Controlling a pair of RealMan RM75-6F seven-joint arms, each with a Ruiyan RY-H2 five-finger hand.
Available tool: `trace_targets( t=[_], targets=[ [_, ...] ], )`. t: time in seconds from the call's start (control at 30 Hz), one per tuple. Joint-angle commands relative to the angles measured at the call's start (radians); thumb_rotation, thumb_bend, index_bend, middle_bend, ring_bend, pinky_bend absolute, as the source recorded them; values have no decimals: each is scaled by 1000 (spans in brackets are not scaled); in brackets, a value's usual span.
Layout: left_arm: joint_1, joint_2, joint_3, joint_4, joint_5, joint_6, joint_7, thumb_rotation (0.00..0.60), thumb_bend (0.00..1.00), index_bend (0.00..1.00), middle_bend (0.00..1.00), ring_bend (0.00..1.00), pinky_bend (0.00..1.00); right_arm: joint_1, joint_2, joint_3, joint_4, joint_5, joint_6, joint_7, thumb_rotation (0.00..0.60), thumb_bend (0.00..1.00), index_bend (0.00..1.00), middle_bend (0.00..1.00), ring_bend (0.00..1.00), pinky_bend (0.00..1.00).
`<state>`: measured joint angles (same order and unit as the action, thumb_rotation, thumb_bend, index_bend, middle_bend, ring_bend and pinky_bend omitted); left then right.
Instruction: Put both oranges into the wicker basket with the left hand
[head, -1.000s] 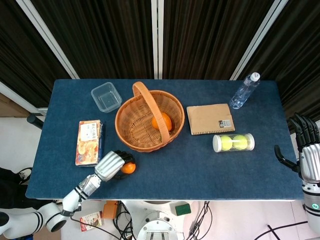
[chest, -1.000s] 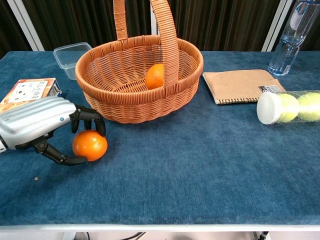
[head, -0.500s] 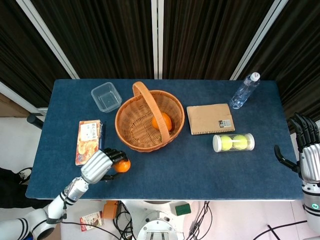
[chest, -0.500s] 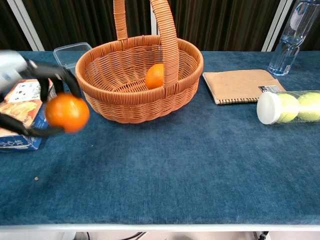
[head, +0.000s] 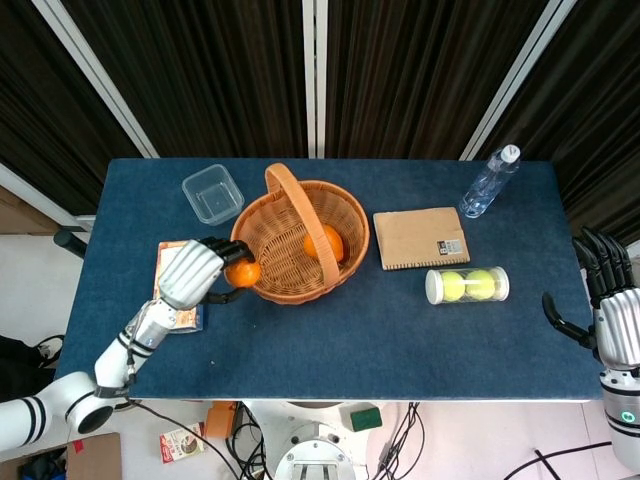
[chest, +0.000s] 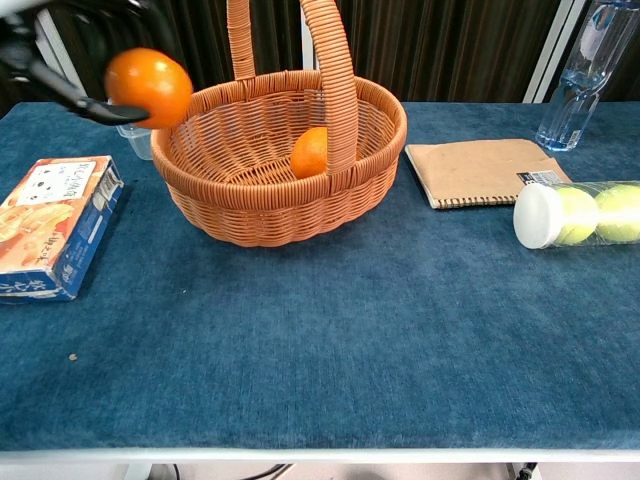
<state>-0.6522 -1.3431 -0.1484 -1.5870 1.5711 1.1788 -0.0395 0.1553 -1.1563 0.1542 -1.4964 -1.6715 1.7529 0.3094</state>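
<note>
My left hand (head: 190, 273) grips an orange (head: 241, 272) and holds it in the air just left of the wicker basket (head: 272, 262). In the chest view that orange (chest: 148, 87) hangs beside the basket rim (chest: 270, 195), with only dark fingers (chest: 80, 100) of the hand showing at the top left. A second orange (head: 324, 243) lies inside the basket, partly behind the handle (chest: 335, 75). My right hand (head: 612, 312) stays off the table's right edge, fingers apart and holding nothing.
A snack box (head: 178, 285) lies under my left arm, and a clear plastic tub (head: 212, 193) sits at the back left. A brown notebook (head: 421, 237), a tube of tennis balls (head: 467, 285) and a water bottle (head: 489, 182) stand to the right of the basket.
My left hand has lifted the orange off the table and carried it up and away from the front edge to the basket's left rim. The right hand has stayed put.
</note>
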Motion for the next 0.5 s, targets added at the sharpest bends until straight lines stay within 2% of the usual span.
trace_targets(
  t=[0.03, 0.2, 0.37, 0.47, 0.5],
  targets=[
    [-122, -66, -83, 53, -120, -148, 5, 600, 256, 505, 522, 482, 538, -8, 11, 0, -10, -1, 9, -6, 600, 382, 0, 0, 0, 0],
    [-202, -132, -116, 143, -208, -267, 1, 600, 257, 505, 521, 482, 538, -16, 28, -1, -18, 9, 9, 9, 600, 375, 0, 0, 0, 0],
    [-254, -198, -127, 242, -262, -325, 17, 600, 256, 492, 509, 470, 534, -17, 26, 1, -14, 13, 7, 17, 600, 375, 0, 0, 0, 0],
    [-275, -211, -124, 273, -300, -378, 24, 600, 249, 342, 383, 331, 442, -15, 22, -1, -13, 10, 5, 16, 600, 375, 0, 0, 0, 0],
    [-282, -208, -122, 275, -318, -400, 31, 600, 242, 234, 288, 233, 374, -15, 22, -1, -12, 9, 5, 15, 600, 375, 0, 0, 0, 0]
  ],
)
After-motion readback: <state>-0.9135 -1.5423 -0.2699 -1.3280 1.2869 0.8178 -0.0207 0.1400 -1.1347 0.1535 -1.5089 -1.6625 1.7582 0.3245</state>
